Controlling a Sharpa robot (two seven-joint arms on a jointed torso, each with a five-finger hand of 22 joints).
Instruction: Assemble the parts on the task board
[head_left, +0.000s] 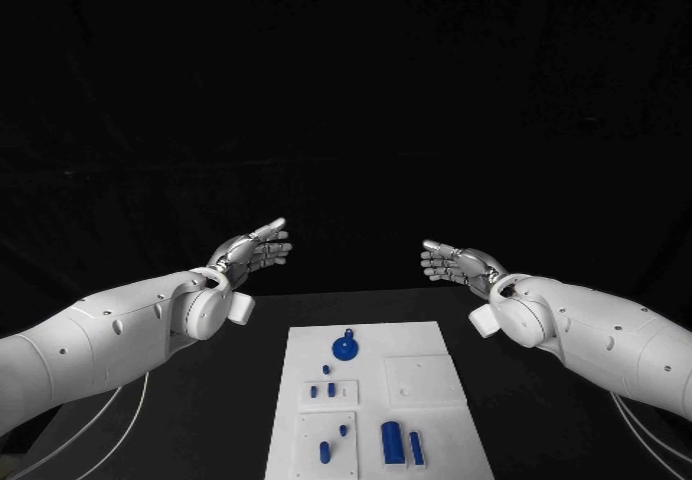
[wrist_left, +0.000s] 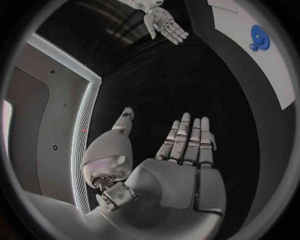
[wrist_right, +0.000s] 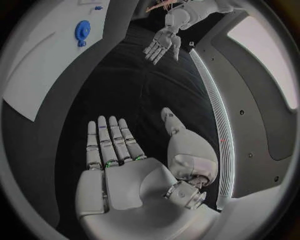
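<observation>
Both hands raised beyond the task board (head_left: 440, 345), nothing held.
Left hand (head_left: 254, 250) and right hand (head_left: 459, 264) spread empty; blue gear (head_left: 346, 347) best approached from above; slowly.

Both white arms reach forward from the picture's sides in the head view, raised and angled slightly inward, so the two hands face each other well apart. The left hand (head_left: 254, 250) holds nothing; its fingers (wrist_left: 187, 137) lie straight and close side by side, the thumb spread away from them. The right hand (head_left: 459, 264) mirrors it, palm turned inward, fingers (wrist_right: 109, 140) extended together, thumb held off to the side, nothing in its grasp.
</observation>
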